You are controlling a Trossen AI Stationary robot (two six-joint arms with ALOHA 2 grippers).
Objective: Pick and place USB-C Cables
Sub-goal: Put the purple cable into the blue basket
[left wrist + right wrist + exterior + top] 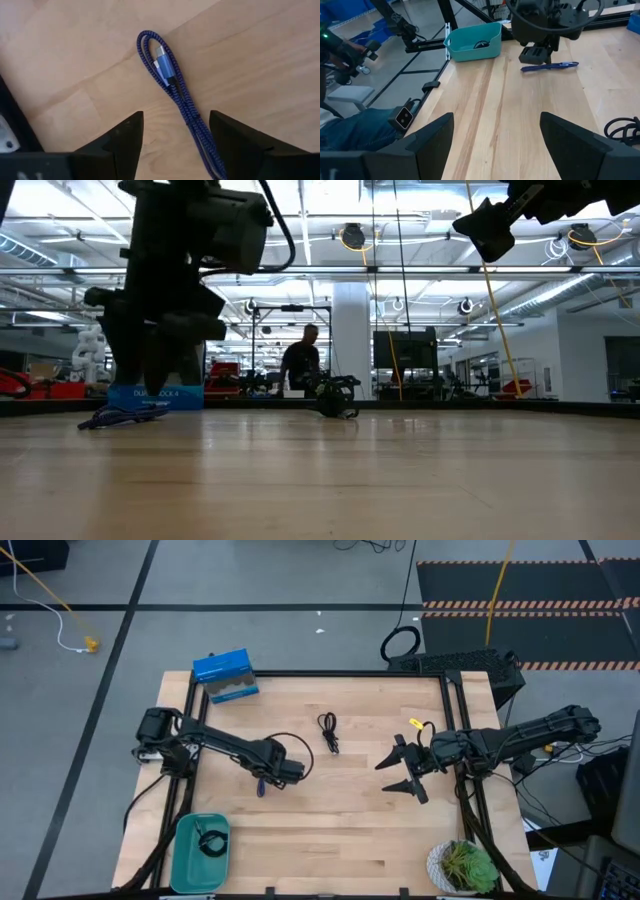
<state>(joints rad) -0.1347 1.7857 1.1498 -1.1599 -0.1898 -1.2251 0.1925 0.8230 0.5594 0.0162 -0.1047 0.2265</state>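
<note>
Between the wide-open, empty left gripper's [172,145] fingers, the limp, dark blue USB-C cable [172,85] is best pinched mid-bundle.

Left gripper [150,385] low over blue cable [120,416]; black cable [337,406] mid-table; right gripper [490,225] raised

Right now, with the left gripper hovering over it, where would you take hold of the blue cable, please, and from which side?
Grip the blue cable across its doubled strands, below the connectors, coming straight down from above. It lies flat on the table as a narrow folded bundle, and in the left wrist view it runs between the open fingers of the left gripper, nearer one of them. Centring first would probably help.
</note>
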